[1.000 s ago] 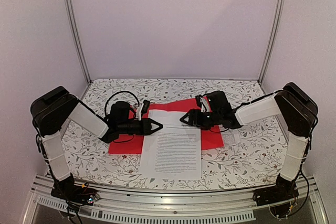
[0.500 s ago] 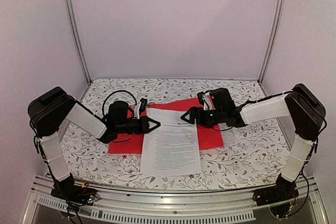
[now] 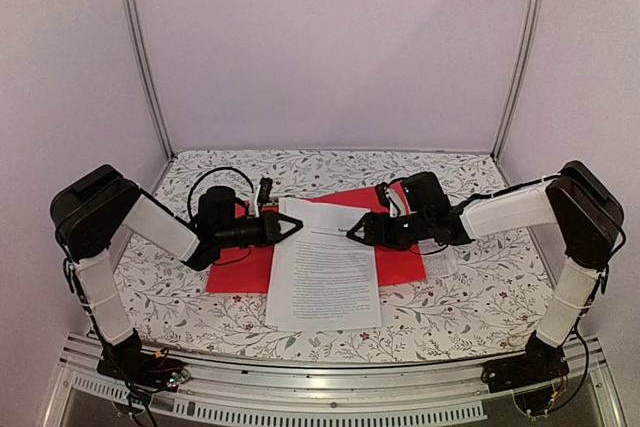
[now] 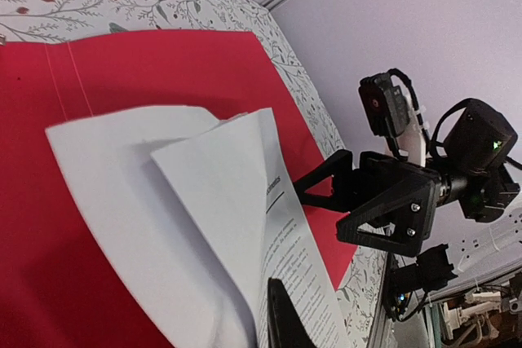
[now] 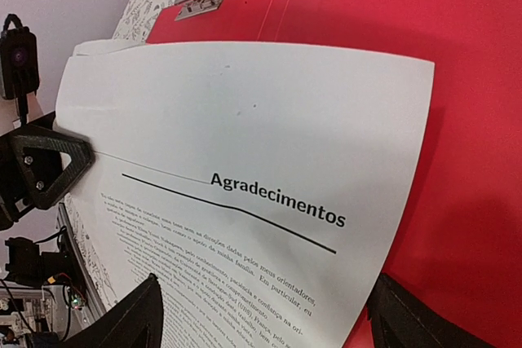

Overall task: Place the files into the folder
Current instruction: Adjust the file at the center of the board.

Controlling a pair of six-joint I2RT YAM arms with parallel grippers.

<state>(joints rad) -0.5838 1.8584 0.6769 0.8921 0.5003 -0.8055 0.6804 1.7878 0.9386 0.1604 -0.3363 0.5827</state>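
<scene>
Not filed yet: the white printed paper sheets (image 3: 325, 272) lie half on the open flat red plastic folder (image 3: 402, 261), half on the floral counter (image 3: 470, 287), left fingers (image 3: 287, 228) pinching their raised top-left corner, right fingers (image 5: 140, 317) spread over the heading; squaring and clipping are left.

Soft, even overhead light with a pinkish cast leaves only faint shadows on the worktop (image 3: 480, 287), the lifted sheets (image 4: 204, 193) shade the folder (image 4: 163, 63) toward 7 o'clock, and the right wrist view's print blurs toward 6 o'clock.
</scene>
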